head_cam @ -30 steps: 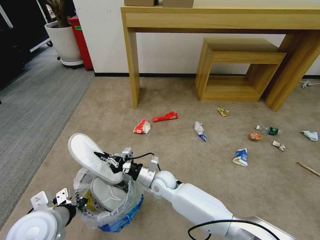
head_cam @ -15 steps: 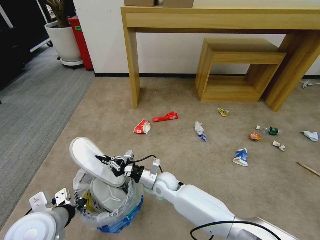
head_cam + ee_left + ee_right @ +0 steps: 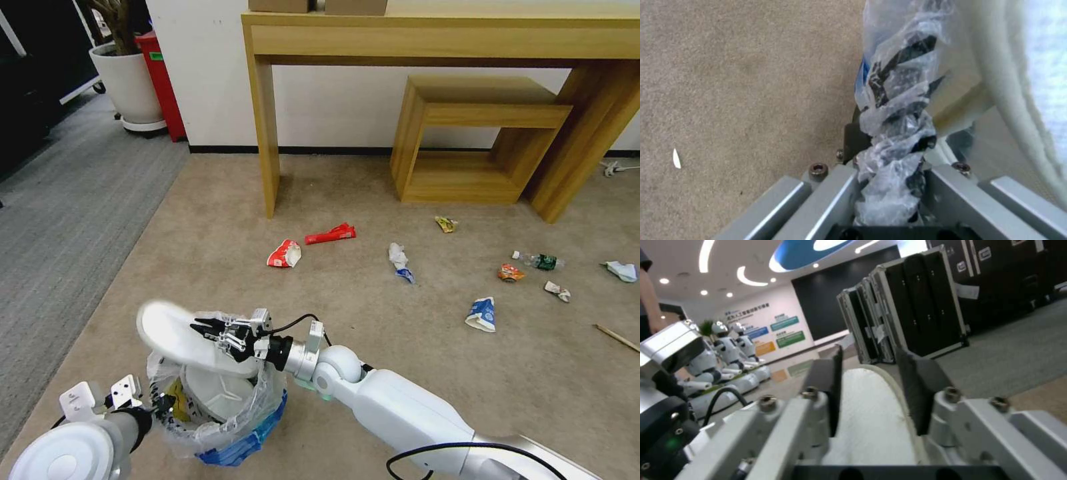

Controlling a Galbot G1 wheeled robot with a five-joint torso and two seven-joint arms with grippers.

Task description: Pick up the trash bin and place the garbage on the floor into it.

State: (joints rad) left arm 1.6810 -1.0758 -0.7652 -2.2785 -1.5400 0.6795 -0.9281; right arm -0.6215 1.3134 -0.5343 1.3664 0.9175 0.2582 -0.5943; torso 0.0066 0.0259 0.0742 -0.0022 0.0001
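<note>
We see the round blue trash bin [image 3: 227,427], lined with crinkled clear plastic, low at our left on the beige short-pile floor [image 3: 373,313]. The left end effector [image 3: 889,186] pinches its rim. The right end effector [image 3: 215,331], jaws parted, straddles a soft white slipper [image 3: 170,330] above another. Crumpled wrappers [image 3: 285,254] lie beyond.

Right arm stretched forward and across to robot's left, wrist roughly level, right hand [image 3: 203,329] with fingers [image 3: 829,386] spread apart, nothing clamped. Left arm tucked low at near left, left hand [image 3: 160,404] pinched closed.
</note>
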